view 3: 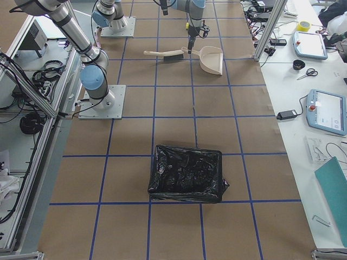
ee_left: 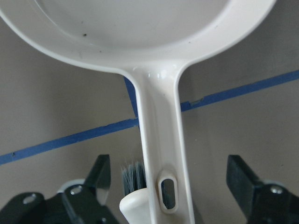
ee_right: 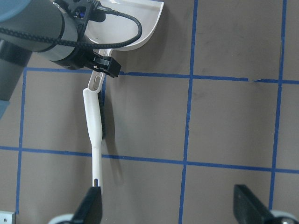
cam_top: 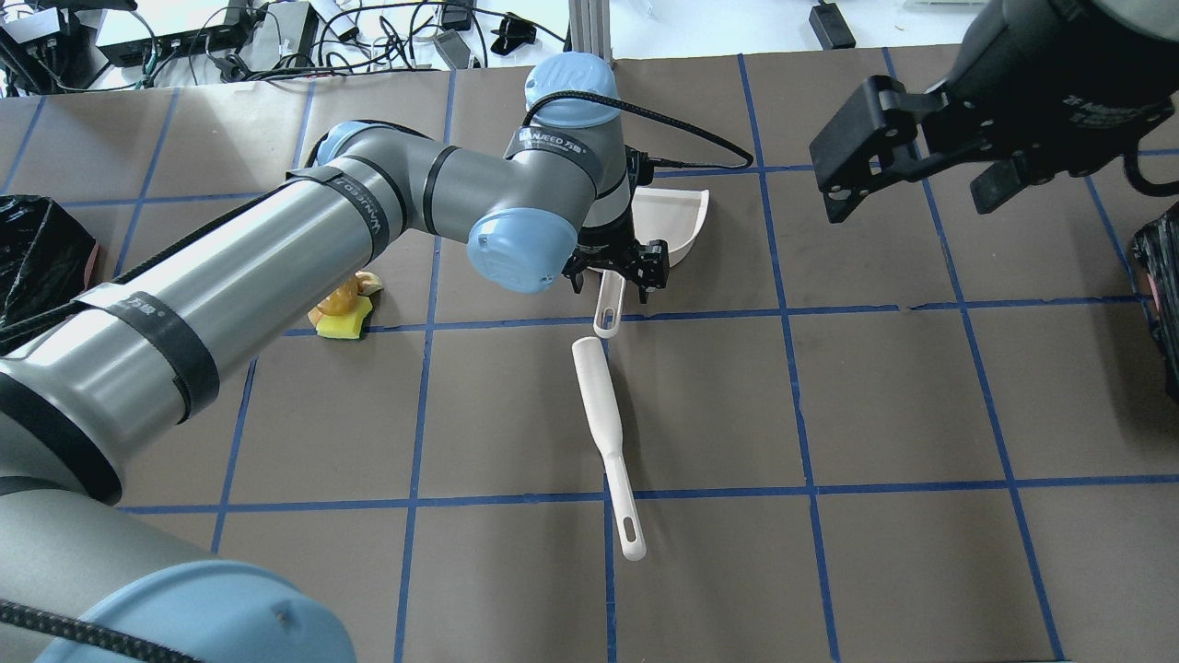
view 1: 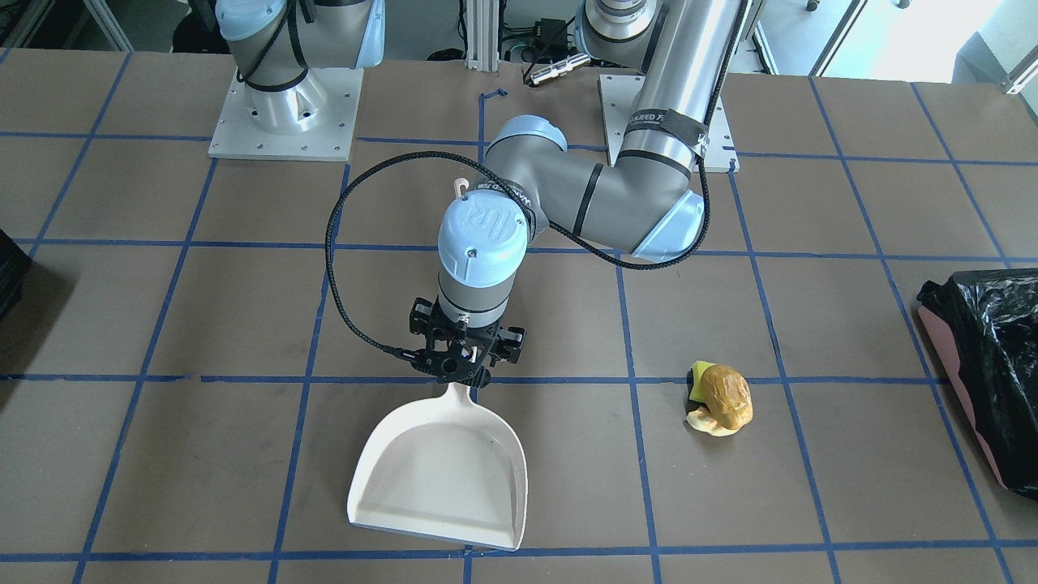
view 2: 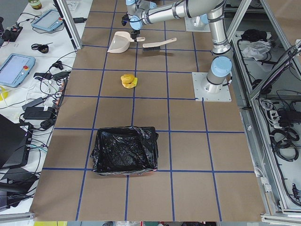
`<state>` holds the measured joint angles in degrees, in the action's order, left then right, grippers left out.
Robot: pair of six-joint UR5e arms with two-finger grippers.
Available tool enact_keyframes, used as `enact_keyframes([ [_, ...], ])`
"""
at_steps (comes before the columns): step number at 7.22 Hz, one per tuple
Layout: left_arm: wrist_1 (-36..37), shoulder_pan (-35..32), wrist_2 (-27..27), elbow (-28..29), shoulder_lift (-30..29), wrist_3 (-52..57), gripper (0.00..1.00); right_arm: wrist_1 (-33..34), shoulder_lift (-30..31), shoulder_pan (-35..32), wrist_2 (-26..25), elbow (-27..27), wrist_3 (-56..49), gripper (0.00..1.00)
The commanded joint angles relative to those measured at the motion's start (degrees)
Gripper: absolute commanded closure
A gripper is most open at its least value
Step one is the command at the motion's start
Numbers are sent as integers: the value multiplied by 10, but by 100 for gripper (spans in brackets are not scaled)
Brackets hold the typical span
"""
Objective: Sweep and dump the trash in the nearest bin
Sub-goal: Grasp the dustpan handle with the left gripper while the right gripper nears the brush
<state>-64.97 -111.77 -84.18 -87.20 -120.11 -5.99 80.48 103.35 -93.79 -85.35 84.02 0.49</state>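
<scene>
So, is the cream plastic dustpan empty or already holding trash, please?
Empty: the cream plastic dustpan is bare inside; the yellow-brown food pieces lie apart on the brown table.

Quick headcount of this setup: two arms (left arm (cam_top: 230, 276), right arm (view 1: 280, 89)), so two grippers, the left gripper (ee_left: 169, 173) and the right gripper (ee_right: 172, 207). One dustpan (view 1: 442, 478), one brush (cam_top: 603, 433). Three bits of trash: one brown lump (view 1: 727, 393), one yellow-green wedge (view 1: 697, 374), one pale pastry piece (view 1: 707, 423). Two black-bagged bins, a left bin (view 2: 124, 150) and a right bin (view 3: 187, 173)
</scene>
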Motion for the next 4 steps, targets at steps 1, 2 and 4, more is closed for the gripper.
enact_keyframes([
  [1, 0, -3, 2, -1, -7, 4, 13, 32, -30, -4, 2, 11, 6, 0],
  [2, -3, -6, 2, -1, -9, 4, 30, 30, -24, -16, 0, 42, 6, 0],
  [4, -15, -12, -1, -1, -9, 0, 100, 12, 61, -44, -38, 149, 13, 0],
])
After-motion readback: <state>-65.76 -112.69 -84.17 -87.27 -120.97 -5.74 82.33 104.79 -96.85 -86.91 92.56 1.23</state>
